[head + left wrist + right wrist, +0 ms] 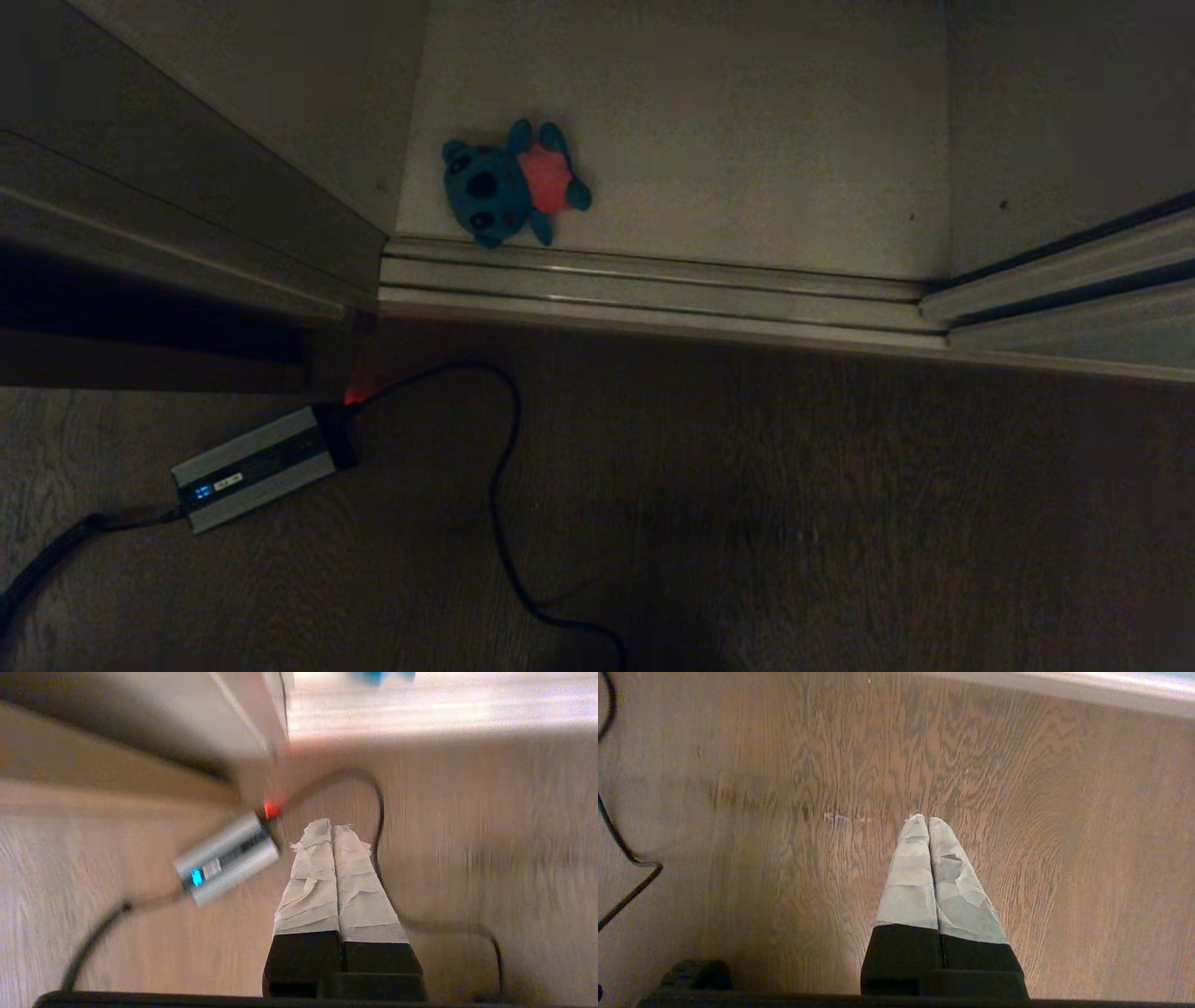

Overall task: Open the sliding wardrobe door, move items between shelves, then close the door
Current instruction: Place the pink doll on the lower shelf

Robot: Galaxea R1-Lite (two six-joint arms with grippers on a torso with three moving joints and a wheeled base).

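The blue toy (512, 183) lies on the bottom shelf (747, 168), just behind the door track (653, 289). Both grippers hang over the floor (784, 812), left (332, 826) and right (923, 819), fingers pressed together and empty. A power brick (226, 864) lies near the left one.

A blue plush toy (512, 182) with pink shirt and dark patches; brown wood-grain floor (840, 513).

Head view: dim overall — the wood floor (747, 523) nearly black, the wardrobe shelf (728, 159) the palest area.
Glow: a red light and a small blue light on the power brick (254, 467).
Left wrist view: brighter, warm — heavy motion blur streaks the floor and the brick (226, 864).
Right wrist view: evenly lit, wood grain sharp; soft shadow at one edge.
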